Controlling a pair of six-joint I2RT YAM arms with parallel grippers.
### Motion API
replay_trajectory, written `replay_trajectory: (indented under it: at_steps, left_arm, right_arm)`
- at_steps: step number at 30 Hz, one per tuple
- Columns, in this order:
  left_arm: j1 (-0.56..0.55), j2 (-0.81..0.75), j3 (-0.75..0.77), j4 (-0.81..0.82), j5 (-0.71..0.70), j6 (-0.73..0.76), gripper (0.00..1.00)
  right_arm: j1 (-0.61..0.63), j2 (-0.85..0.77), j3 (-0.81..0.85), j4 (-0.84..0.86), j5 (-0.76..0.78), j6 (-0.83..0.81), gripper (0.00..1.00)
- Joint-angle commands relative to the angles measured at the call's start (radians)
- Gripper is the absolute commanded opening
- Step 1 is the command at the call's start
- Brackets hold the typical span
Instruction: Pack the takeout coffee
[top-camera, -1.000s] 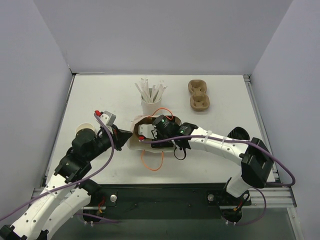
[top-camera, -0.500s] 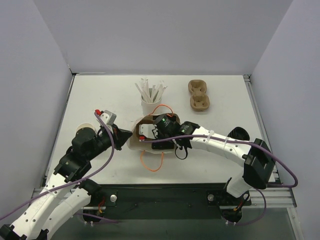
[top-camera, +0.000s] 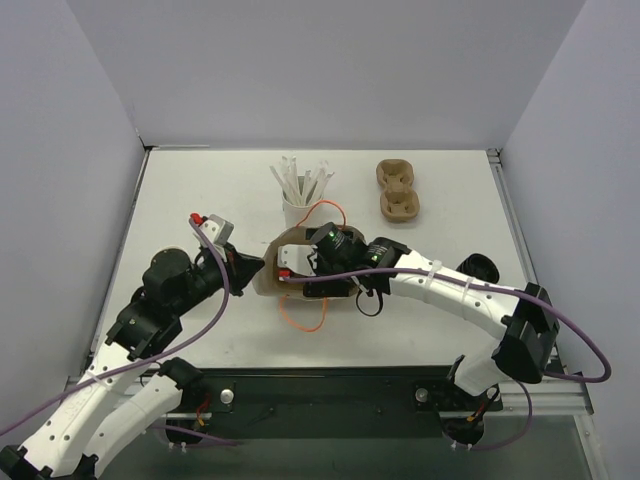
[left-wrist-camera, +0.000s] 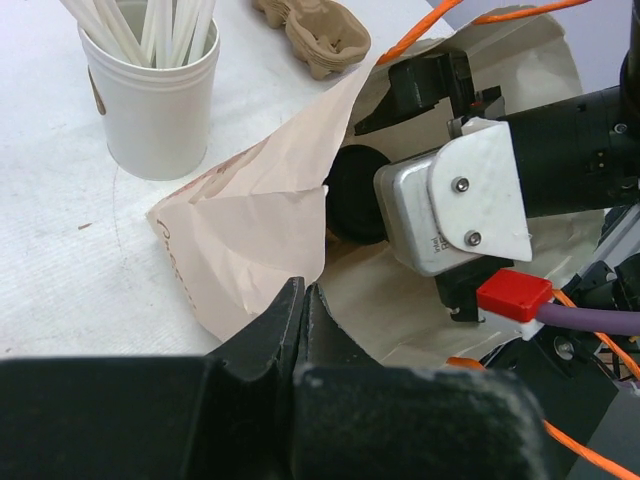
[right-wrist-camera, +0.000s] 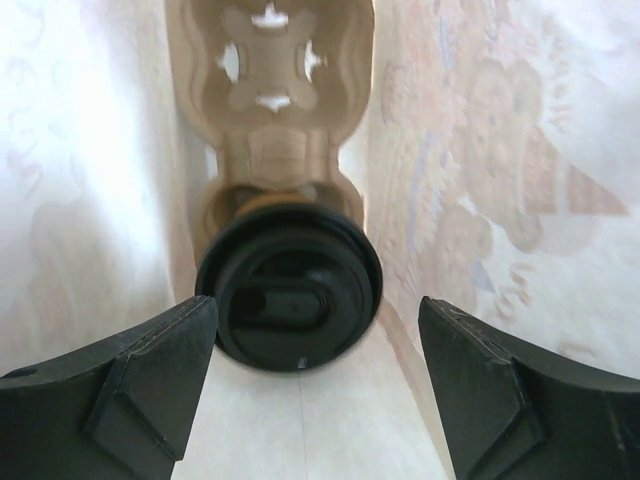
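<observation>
While the left gripper (left-wrist-camera: 303, 297), its fingers pressed fully together, pinches the near rim of the pale kraft paper bag with orange cord handles (left-wrist-camera: 255, 225), the right gripper (right-wrist-camera: 315, 315) reaches inside, fingers spread wide and holding nothing. Just beyond its fingertips, the takeout coffee (right-wrist-camera: 290, 300), a brown paper cup under a round black plastic lid, sits in the near well of a brown moulded-pulp cup carrier (right-wrist-camera: 270, 120) inside the bag. A white cup of white straws (top-camera: 303, 205) stands just behind the bag on the white table (top-camera: 200, 190).

Black-lidded takeout coffee (right-wrist-camera: 290, 300), pale tan printed bag (left-wrist-camera: 250, 220)
</observation>
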Motion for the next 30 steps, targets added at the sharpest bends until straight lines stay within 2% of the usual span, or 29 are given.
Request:
replay_trajectory:
  at_steps: [1, 8, 11, 25, 28, 30]
  left_arm:
    - [0.002, 0.014, 0.075, -0.035, -0.017, 0.013, 0.00]
    - [0.004, 0.048, 0.117, -0.069, -0.022, -0.006, 0.00]
    - [0.004, 0.063, 0.144, -0.092, -0.037, -0.018, 0.00]
    - [0.004, 0.148, 0.232, -0.142, -0.103, -0.056, 0.00]
    - [0.004, 0.163, 0.243, -0.132, -0.111, -0.073, 0.06]
    - [0.004, 0.175, 0.255, -0.110, -0.112, -0.082, 0.10]
  right_arm:
    - [0.012, -0.043, 0.040, -0.066, -0.041, 0.038, 0.82]
    - [0.038, -0.041, 0.060, -0.098, -0.084, 0.067, 0.75]
    - [0.041, -0.041, 0.120, -0.124, -0.089, 0.096, 0.72]
    - [0.029, -0.100, 0.243, -0.148, -0.232, 0.274, 0.70]
    - [0.029, -0.088, 0.310, -0.158, -0.197, 0.340, 0.71]
    - [0.029, -0.058, 0.415, -0.213, -0.173, 0.364, 0.71]
